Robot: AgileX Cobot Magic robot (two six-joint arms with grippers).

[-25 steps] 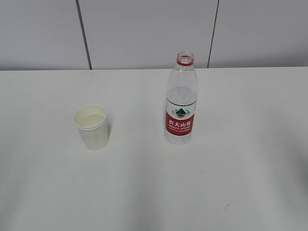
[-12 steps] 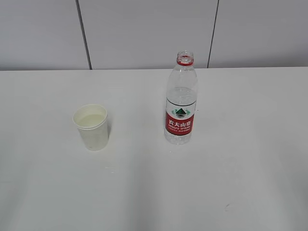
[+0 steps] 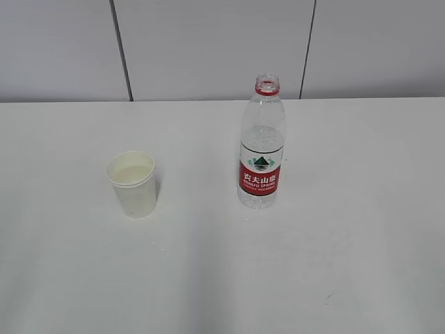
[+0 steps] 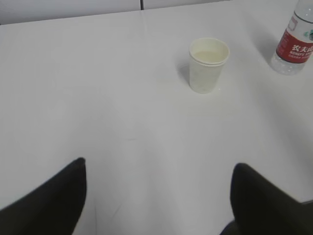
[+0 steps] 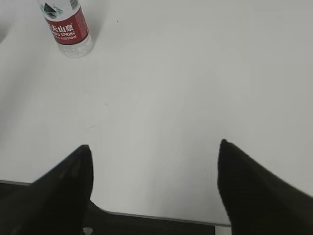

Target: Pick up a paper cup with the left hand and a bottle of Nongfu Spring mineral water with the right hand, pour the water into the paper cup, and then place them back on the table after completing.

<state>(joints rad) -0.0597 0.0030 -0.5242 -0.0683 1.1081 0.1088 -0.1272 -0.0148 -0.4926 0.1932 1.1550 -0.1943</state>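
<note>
A white paper cup [image 3: 132,184] stands upright on the white table [image 3: 348,264], left of centre, with clear water in it. It also shows in the left wrist view [image 4: 208,64]. A clear Nongfu Spring bottle [image 3: 261,144] with a red label stands upright and uncapped to the cup's right; its lower part shows in the right wrist view [image 5: 67,27] and the left wrist view [image 4: 295,45]. My left gripper [image 4: 159,169] is open and empty, well short of the cup. My right gripper [image 5: 154,149] is open and empty near the table's front edge. Neither gripper shows in the exterior view.
A pale panelled wall [image 3: 208,49] runs behind the table. The table's front edge [image 5: 161,215] shows in the right wrist view, dark below it.
</note>
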